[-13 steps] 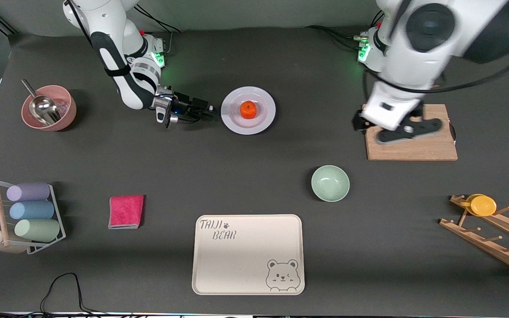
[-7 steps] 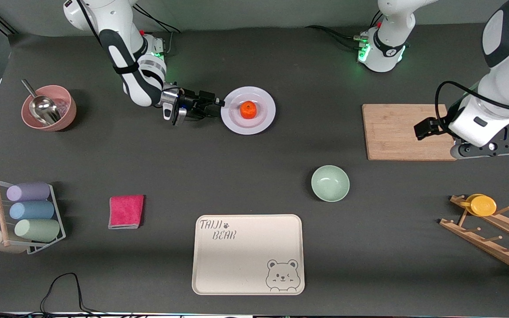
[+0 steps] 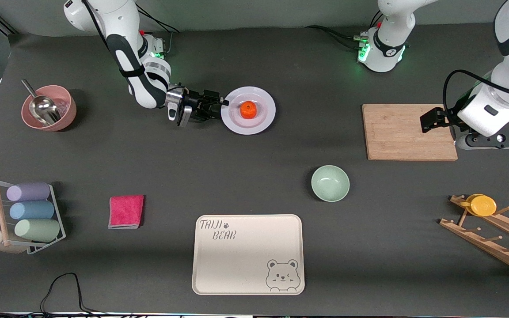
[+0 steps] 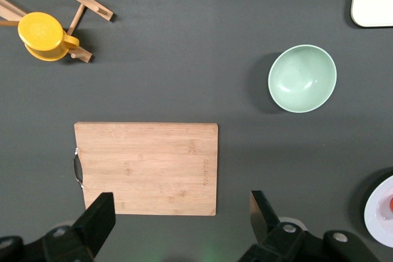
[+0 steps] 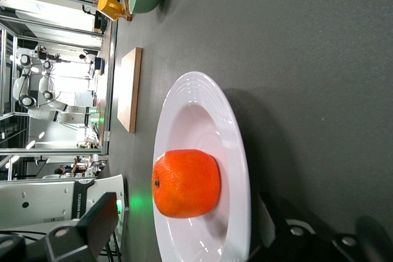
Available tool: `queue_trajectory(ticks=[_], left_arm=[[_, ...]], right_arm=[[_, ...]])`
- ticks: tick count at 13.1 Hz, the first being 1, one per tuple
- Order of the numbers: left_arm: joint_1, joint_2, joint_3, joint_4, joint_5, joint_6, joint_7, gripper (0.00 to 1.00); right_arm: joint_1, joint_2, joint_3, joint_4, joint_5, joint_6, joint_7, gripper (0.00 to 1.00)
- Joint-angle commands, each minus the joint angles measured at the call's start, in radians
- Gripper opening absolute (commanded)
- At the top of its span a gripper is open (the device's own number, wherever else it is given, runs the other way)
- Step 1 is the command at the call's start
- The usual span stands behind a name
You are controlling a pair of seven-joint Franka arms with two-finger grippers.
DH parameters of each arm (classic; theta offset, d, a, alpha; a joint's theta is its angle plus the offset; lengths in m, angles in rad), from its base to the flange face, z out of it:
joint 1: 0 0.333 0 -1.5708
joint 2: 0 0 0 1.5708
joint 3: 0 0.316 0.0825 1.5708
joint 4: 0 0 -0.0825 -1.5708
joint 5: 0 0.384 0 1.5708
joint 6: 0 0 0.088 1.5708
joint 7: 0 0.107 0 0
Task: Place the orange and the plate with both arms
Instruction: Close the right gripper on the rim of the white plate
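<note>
While the orange (image 3: 248, 109) is sitting in the middle of the plate (image 3: 263, 120), the plate's rim at the right arm's end is being straddled by the right gripper (image 3: 222, 105), its jaws spread wide, one finger over the rim and one low beside it. Nothing's being gripped yet. Looks like the plate is being lined up for a rim pinch, so the fingers probably want to be slid in deeper and the plate kept dead level, or that orange is rolling off. The left gripper (image 4: 181, 222) is hanging wide and empty over the board (image 3: 409, 131), well apart from the plate and the bowl (image 3: 330, 183).
</note>
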Motion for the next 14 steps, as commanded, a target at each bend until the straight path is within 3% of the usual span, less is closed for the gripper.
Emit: queue_trajectory(ticks=[1, 4, 7, 11, 14], left_arm=[[0.002, -0.025, 0.031, -0.014, -0.016, 0.005, 0.086, 0.98], [0.002, -0.023, 0.040, -0.018, -0.007, 0.041, 0.163, 1.00], [0.004, -0.025, 0.052, -0.029, -0.005, 0.077, 0.158, 1.00], [0.002, -0.014, 0.051, -0.020, 0.038, 0.104, 0.143, 1.00], [0.002, -0.010, 0.072, -0.020, 0.053, 0.125, 0.161, 1.00]], right_arm=[[0.021, 0.059, -0.002, 0.029, 0.064, -0.026, -0.078, 0.99], [0.036, 0.086, -0.002, 0.041, 0.080, -0.033, -0.118, 0.91], [0.041, 0.108, -0.002, 0.057, 0.098, -0.052, -0.144, 0.70], [0.041, 0.130, -0.002, 0.067, 0.100, -0.053, -0.189, 0.52], [0.039, 0.140, -0.002, 0.070, 0.101, -0.053, -0.204, 0.29]])
